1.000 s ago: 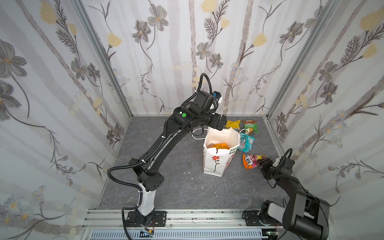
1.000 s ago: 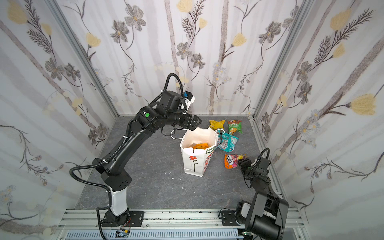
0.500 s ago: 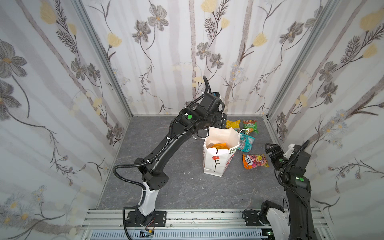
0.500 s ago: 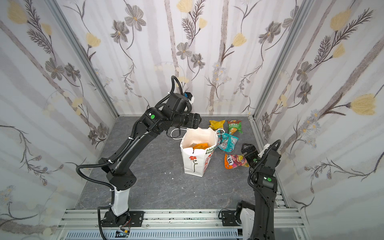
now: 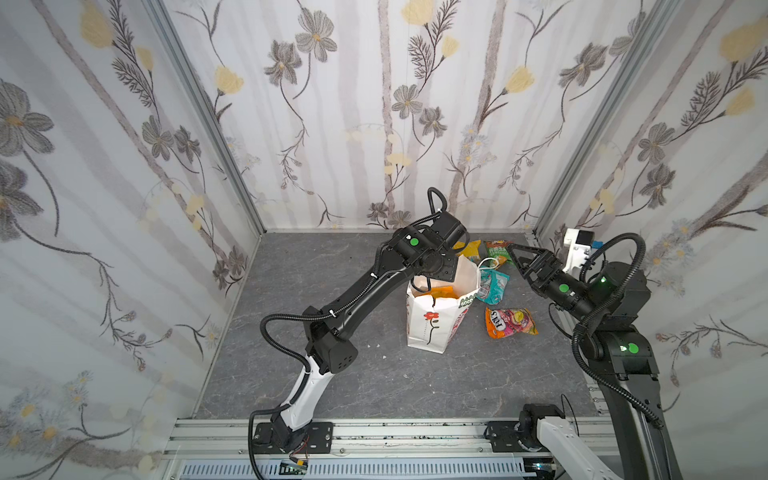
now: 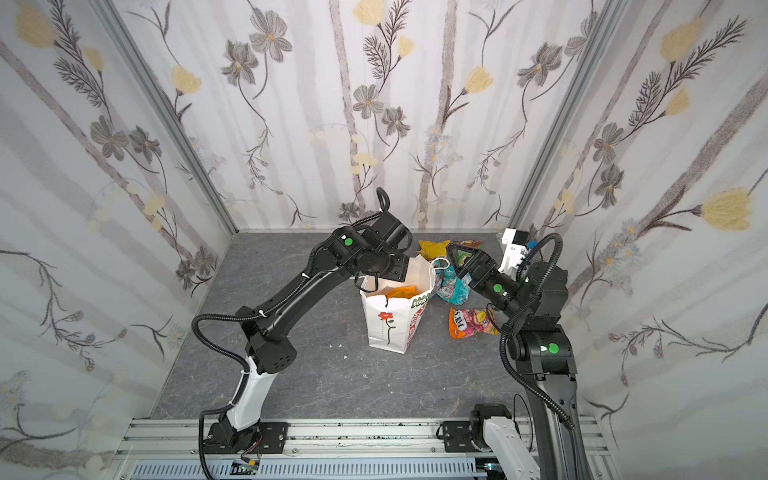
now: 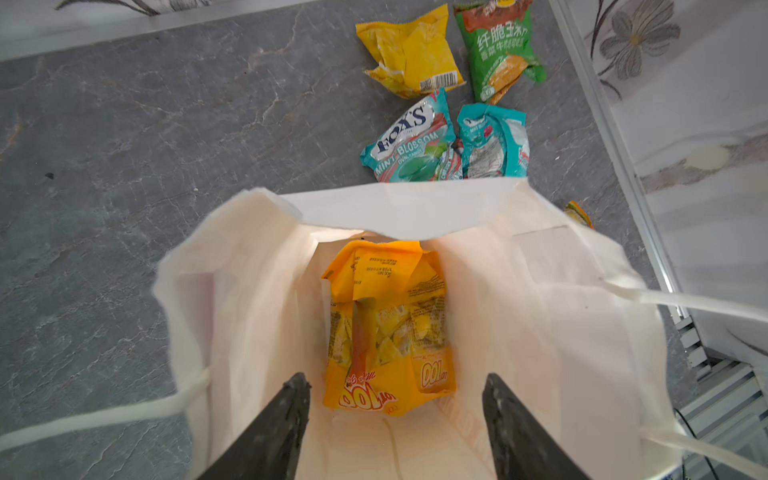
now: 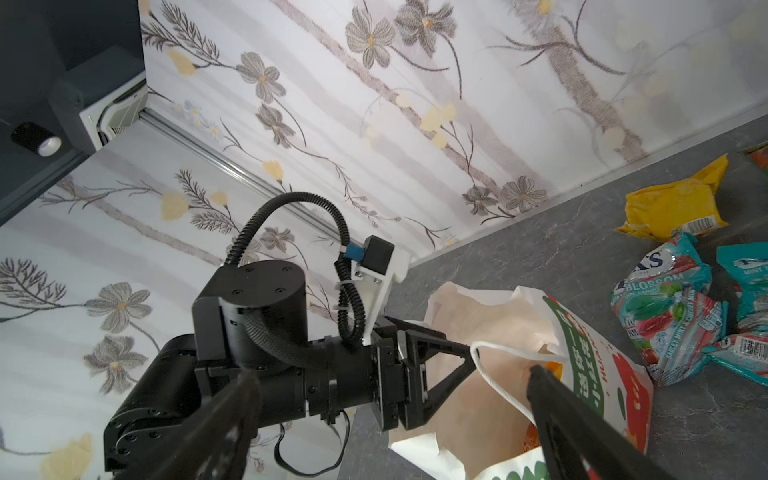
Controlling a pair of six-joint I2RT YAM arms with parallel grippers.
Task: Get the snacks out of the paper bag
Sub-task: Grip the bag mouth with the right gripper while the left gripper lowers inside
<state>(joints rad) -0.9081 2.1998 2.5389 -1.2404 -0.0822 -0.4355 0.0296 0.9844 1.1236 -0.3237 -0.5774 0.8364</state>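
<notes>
- So, I'm treating the paper bag as the thing to respect. It is standing upright a little right of the middle of the floor with its mouth gaping. It is light paper, so I'm expecting it to tip if I drag on a wall.
- The left gripper is hanging over the bag's mouth, its claw apart with one finger to each side of the packet below. I'm judging a straight drop down the middle to be the best line, clear of both walls.
- The right gripper is hovering just right of the bag, claw spread wide and holding nothing. I'm counting on it to brace the rim if the bag starts lifting with the pull.
- The orange packet marked "100" is lying deep in the bag, the only snack I'm seeing inside. I'm aiming for a crinkled upper edge with a deep bite, since foil is likely to slip from a shallow one.
- The yellow packet, green packet, white-teal packet and teal packet are lying on the floor, far and right of the bag. A multicolour packet is lying nearer, so I'm picking a bare spot among them.
- The cord handle is looping close by a left finger; I cannot tell whether they are touching, so I'm watching for a snag.
</notes>
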